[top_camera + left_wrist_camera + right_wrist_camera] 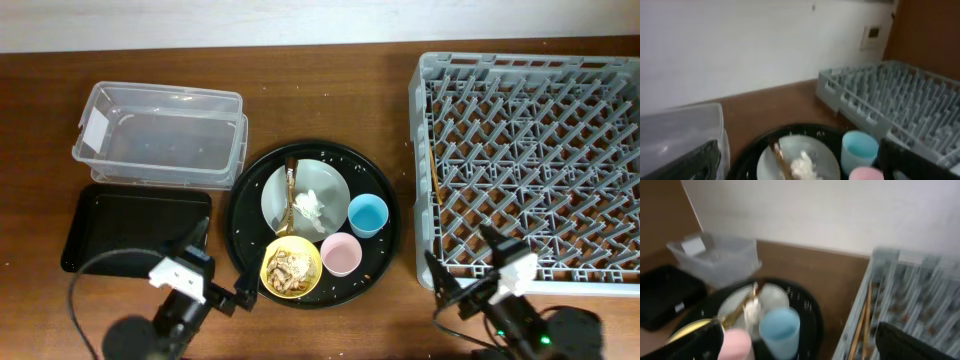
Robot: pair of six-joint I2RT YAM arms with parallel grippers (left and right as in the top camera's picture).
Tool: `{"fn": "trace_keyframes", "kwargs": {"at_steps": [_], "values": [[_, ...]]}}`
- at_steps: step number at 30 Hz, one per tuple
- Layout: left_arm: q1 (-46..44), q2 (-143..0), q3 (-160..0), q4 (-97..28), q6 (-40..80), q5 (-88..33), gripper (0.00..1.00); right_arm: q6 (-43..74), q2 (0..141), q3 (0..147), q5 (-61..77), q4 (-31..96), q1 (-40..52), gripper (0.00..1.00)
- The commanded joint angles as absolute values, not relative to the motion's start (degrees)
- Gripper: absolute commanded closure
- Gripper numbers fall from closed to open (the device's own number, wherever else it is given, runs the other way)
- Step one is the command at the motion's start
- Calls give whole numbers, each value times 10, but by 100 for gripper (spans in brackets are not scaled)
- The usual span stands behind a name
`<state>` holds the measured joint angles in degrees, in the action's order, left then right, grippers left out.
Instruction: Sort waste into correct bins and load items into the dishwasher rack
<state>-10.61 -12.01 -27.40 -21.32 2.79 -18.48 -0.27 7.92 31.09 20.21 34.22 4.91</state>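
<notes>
On the round black tray (385, 255) mid-bench (330, 100), plate (335, 185), bowl (292, 243) of scraps (290, 270), blue cup (367, 214) and pink cup (341, 254) sit bunched, reachable from both sides I guess. Left claw (225, 265) and right claw (465, 262) hang wide open, empty.

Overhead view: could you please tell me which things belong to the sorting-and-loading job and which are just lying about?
Job: food scraps, paper wad, stick wrapper; clear tub, shallow black tray; plate, yellow bowl, blue cup, pink cup; dishwasher rack.
Lying about: large round black tray, two thin sticks in the rack.
</notes>
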Motion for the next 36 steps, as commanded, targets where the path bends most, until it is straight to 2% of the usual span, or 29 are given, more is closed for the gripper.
{"fn": "trace_keyframes", "kwargs": {"at_steps": [1, 3, 5, 7, 9, 12, 14, 17, 18, 20, 22, 24, 26, 27, 30, 34, 35, 36], "values": [[-103, -248, -427, -310, 38, -199, 0, -28, 195, 431, 185, 422, 45, 2], [-103, -333, -513, -361, 38, -236, 0, -28, 285, 509, 189, 493, 45, 2], [-103, -407, -592, -383, 38, -323, 0, -28, 373, 583, 201, 545, 45, 2], [-103, -453, -640, -389, 39, -399, 0, -27, 448, 643, 261, 576, 45, 2], [-104, -480, -657, -374, 39, -423, 0, -26, 499, 679, 315, 610, 45, 2], [-108, -526, -658, -388, 73, -422, 0, -26, 557, 699, 324, 635, 45, 2], [-143, -578, -658, -432, 99, -376, 0, -25, 586, 699, 326, 635, 45, 2], [-225, -650, -658, -489, 99, -278, 0, 4, 607, 699, 324, 628, 44, 2], [-279, -690, -658, -491, 98, -272, 0, 24, 612, 699, 321, 620, 44, 2], [-333, -740, -658, -493, 98, -272, 0, 61, 611, 699, 285, 614, 44, 2], [-352, -772, -658, -491, 98, -271, 0, 83, 608, 699, 255, 614, 44, 2], [-364, -804, -658, -480, 98, -255, 5, 100, 607, 699, 233, 614, 44, 1], [-380, -839, -658, -479, 109, -165, 16, 102, 608, 699, 230, 613, 44, 2], [-387, -854, -658, -479, 126, -126, 16, 102, 607, 699, 231, 614, 44, 2], [-404, -895, -658, -479, 170, -62, 25, 102, 608, 699, 231, 625, 44, 2], [-412, -938, -658, -481, 191, -32, 33, 102, 607, 699, 231, 642, 44, 2], [-412, -951, -658, -481, 194, -17, 49, 102, 608, 699, 231, 642, 44, 2], [-412, -956, -658, -481, 199, -17, 57, 102, 608, 699, 231, 641, 44, 2]]}}
